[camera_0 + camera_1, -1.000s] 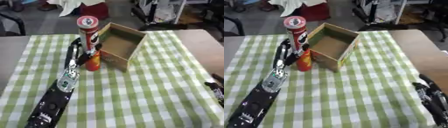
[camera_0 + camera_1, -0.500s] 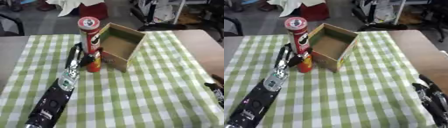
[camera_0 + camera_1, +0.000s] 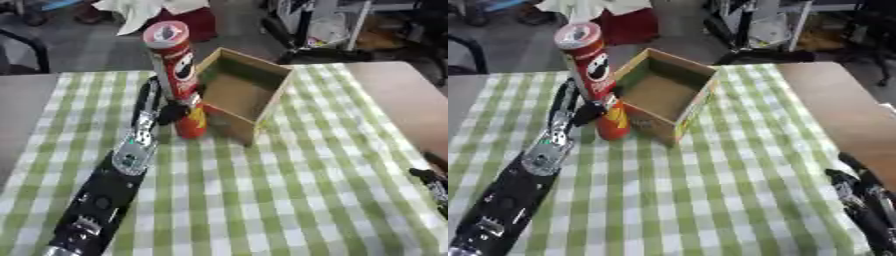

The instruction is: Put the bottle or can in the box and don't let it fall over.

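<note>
The tall red cylindrical chip can [image 3: 175, 75] stood nearly upright, its base seemingly just above the surface with the green-and-white checked cloth [image 3: 289, 190], just left of the open brown cardboard box [image 3: 245, 95]. The left robot hand [image 3: 162, 112] had its fingers curled round the can's lower part. The can was not yet inside; lifting over the wall remained. One can, one box. The right robot hand [image 3: 859, 200] rested idle at the lower right; I could not tell its fingers.
</note>
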Controlling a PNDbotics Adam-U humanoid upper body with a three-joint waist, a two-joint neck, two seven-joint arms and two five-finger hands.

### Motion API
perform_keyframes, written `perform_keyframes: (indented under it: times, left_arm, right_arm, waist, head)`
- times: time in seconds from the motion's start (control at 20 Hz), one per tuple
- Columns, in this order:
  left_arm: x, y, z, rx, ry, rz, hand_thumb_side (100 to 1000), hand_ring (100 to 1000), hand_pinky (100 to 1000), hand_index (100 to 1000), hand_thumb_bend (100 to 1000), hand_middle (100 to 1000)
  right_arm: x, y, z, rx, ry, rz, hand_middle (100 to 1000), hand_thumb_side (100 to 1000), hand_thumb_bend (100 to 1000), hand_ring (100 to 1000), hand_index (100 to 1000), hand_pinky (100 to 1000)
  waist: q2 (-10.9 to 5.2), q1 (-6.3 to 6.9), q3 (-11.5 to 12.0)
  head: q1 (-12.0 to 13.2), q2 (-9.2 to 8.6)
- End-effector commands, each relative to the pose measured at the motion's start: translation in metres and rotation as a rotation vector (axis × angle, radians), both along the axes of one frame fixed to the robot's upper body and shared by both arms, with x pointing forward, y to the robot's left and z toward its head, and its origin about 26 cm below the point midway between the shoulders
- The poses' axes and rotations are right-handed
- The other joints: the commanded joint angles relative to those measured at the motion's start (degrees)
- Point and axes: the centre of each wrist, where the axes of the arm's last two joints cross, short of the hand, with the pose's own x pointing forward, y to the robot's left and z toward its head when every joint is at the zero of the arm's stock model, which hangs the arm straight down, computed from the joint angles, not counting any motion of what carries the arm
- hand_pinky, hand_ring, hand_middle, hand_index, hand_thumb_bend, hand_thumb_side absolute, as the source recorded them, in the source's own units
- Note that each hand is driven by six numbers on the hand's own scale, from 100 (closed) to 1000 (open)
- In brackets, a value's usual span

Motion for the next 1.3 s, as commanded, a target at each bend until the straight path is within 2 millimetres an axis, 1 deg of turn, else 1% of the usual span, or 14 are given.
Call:
perform_keyframes:
  times: [0.05, 0.2, 0.35, 0.4, 0.6, 0.65, 0.7, 0.75, 0.8, 0.85, 0.9, 0.95, 1.05, 1.3]
  left_arm:
    - [0.007, 0.004, 0.047, -0.02, -0.12, 0.01, 428, 486, 872, 597, 118, 434]
    - [0.013, 0.003, 0.069, -0.021, -0.176, 0.026, 423, 487, 868, 599, 123, 435]
    - [0.021, 0.002, 0.082, -0.009, -0.214, 0.052, 435, 496, 864, 609, 146, 444]
    - [0.023, 0.003, 0.084, -0.003, -0.219, 0.064, 435, 496, 864, 609, 146, 444]
    - [0.032, 0.003, 0.08, 0.054, -0.224, 0.09, 481, 536, 850, 647, 251, 479]
    - [0.033, 0.003, 0.078, 0.075, -0.227, 0.088, 472, 607, 861, 696, 435, 548]
    - [0.033, 0.004, 0.075, 0.099, -0.231, 0.086, 542, 643, 864, 716, 431, 586]
    - [0.034, 0.005, 0.071, 0.123, -0.228, 0.087, 641, 821, 878, 814, 632, 751]
    - [0.034, 0.006, 0.068, 0.153, -0.221, 0.084, 699, 877, 886, 873, 739, 809]
    - [0.034, 0.007, 0.066, 0.18, -0.221, 0.085, 837, 961, 919, 959, 964, 907]
    - [0.034, 0.009, 0.064, 0.207, -0.219, 0.089, 881, 987, 927, 981, 1000, 937]
    - [0.034, 0.011, 0.062, 0.232, -0.211, 0.093, 929, 1000, 942, 1000, 1000, 976]
    - [0.033, 0.017, 0.061, 0.271, -0.198, 0.108, 990, 1000, 950, 1000, 1000, 998]
    - [0.025, 0.041, 0.071, 0.316, -0.226, 0.145, 1000, 1000, 945, 1000, 1000, 1000]
  right_arm:
    - [0.004, 0.0, 0.007, -0.009, -0.024, 0.016, 1000, 594, 100, 856, 931, 984]
    - [0.006, 0.003, 0.009, -0.006, -0.03, 0.031, 1000, 594, 100, 856, 931, 983]
    - [0.011, 0.01, 0.012, 0.003, -0.047, 0.053, 1000, 593, 100, 856, 931, 983]
    - [0.013, 0.012, 0.014, 0.006, -0.054, 0.063, 1000, 593, 100, 856, 931, 983]
    - [0.025, 0.026, 0.026, 0.017, -0.094, 0.118, 1000, 593, 100, 855, 931, 983]
    - [0.028, 0.029, 0.028, 0.019, -0.102, 0.131, 1000, 595, 100, 855, 931, 983]
    - [0.03, 0.032, 0.031, 0.021, -0.11, 0.145, 1000, 593, 100, 855, 931, 983]
    - [0.032, 0.035, 0.033, 0.022, -0.116, 0.158, 1000, 593, 100, 855, 931, 983]
    - [0.033, 0.036, 0.034, 0.024, -0.119, 0.165, 1000, 593, 100, 855, 931, 983]
    - [0.034, 0.037, 0.035, 0.024, -0.121, 0.169, 1000, 594, 100, 855, 931, 983]
    - [0.034, 0.037, 0.035, 0.024, -0.12, 0.171, 1000, 594, 100, 855, 931, 983]
    - [0.034, 0.037, 0.035, 0.023, -0.119, 0.172, 1000, 595, 100, 855, 931, 983]
    - [0.033, 0.036, 0.035, 0.019, -0.116, 0.172, 1000, 595, 100, 855, 931, 983]
    - [0.029, 0.028, 0.032, 0.005, -0.104, 0.142, 1000, 596, 100, 855, 930, 983]
  waist:
    - [-0.68, -0.03, -0.4]
    - [-0.28, -0.16, -1.5]
    - [0.52, -0.5, -3.6]
    - [0.8, -0.55, -4.4]
    - [2.48, -0.45, -8.4]
    - [2.85, -0.36, -9.2]
    - [3.21, -0.25, -10.0]
    - [3.5, -0.15, -10.7]
    - [3.66, -0.05, -11.0]
    - [3.73, 0.07, -11.1]
    - [3.76, 0.2, -11.1]
    - [3.75, 0.33, -11.0]
    - [3.6, 0.54, -10.6]
    - [2.89, 0.92, -8.3]
  head:
    - [0.5, -0.79]
    - [1.6, -1.18]
    - [3.3, -2.18]
    - [4.0, -2.58]
    - [7.1, -4.97]
    - [7.7, -5.43]
    - [8.4, -5.89]
    - [9.0, -6.28]
    - [9.3, -6.48]
    - [9.5, -6.55]
    - [9.4, -6.6]
    - [9.4, -6.57]
    - [9.2, -6.43]
    - [7.4, -5.94]
